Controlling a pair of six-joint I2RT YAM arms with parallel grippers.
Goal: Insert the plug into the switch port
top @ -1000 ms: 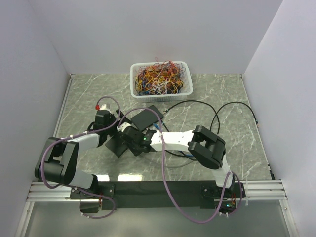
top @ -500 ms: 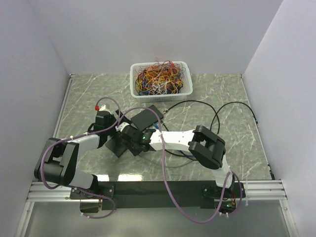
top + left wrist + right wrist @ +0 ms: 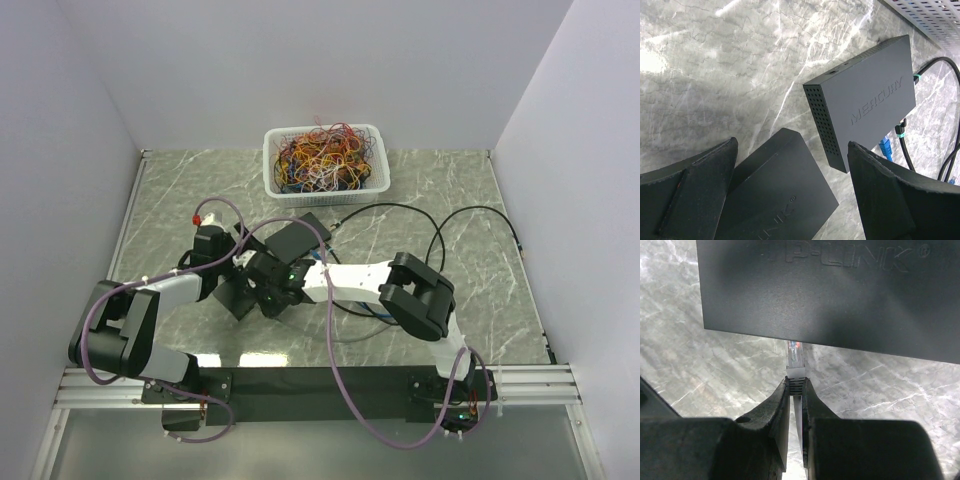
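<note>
The black TP-LINK switch [image 3: 240, 292] lies on the table between the two arms. In the right wrist view its top [image 3: 830, 290] fills the upper part. My right gripper [image 3: 795, 381] is shut on a clear plug [image 3: 794, 356] with a white boot. The plug's tip reaches the switch's near edge and is hidden under it, so the port does not show. My left gripper [image 3: 792, 145] is open, with its fingers [image 3: 695, 195] wide apart on either side of the switch's corner [image 3: 780, 195]. In the top view the two grippers [image 3: 232, 268] [image 3: 262, 283] meet at the switch.
A second dark switch marked MERCURY [image 3: 865, 100] lies just beyond, with a blue plug [image 3: 885, 148] and black cables [image 3: 440, 230] at its far side. A white basket [image 3: 270, 160] of tangled coloured wires stands at the back.
My right gripper has moved a little left with the plug, closer against the switch. The left arm has barely moved.
</note>
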